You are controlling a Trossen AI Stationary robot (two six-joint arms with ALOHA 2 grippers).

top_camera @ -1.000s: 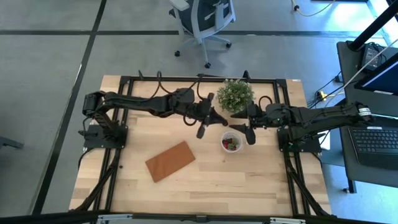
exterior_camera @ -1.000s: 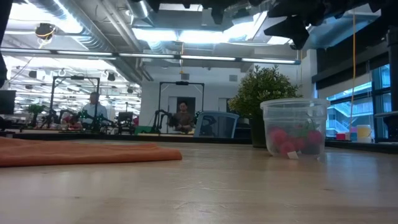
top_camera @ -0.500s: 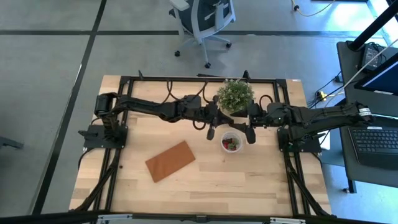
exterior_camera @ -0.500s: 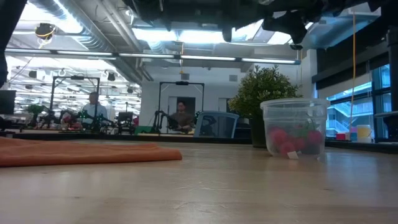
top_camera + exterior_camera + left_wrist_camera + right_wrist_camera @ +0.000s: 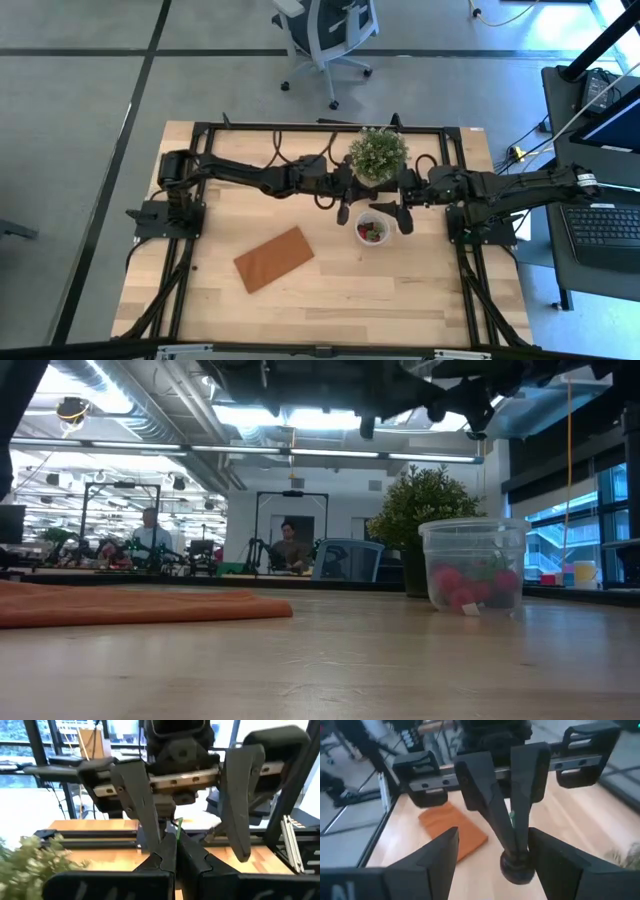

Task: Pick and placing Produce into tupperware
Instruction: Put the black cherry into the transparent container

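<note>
1. The bench was a pale wooden top with visible plank seams, ringed by a black metal frame, on a grey floor with dark lines.
2. Beyond the far edge stood a white office chair; off the right edge were a dark desk and a laptop.
3. In the low view the room behind was a wide lab with bright ceiling lights, pipes and other rigs; two people sat far back.
4. A flat, brown, rectangular folded cloth lay askew toward the front-left of the bench, matte in texture.
5. A bushy green potted plant stood at the middle of the far edge.
6. The tupperware, a small round cup of clear whitish plastic with a ribbed rim, stood right of centre, near the plant.
7. The produce, small red and darker pieces, lay inside that cup.
8. The left gripper hung above the bench just left of the cup, its fingers pressed together on something thin and green that could not be identified.
9. The right gripper hung over the cup's right side, its fingers spread apart and empty.
</note>
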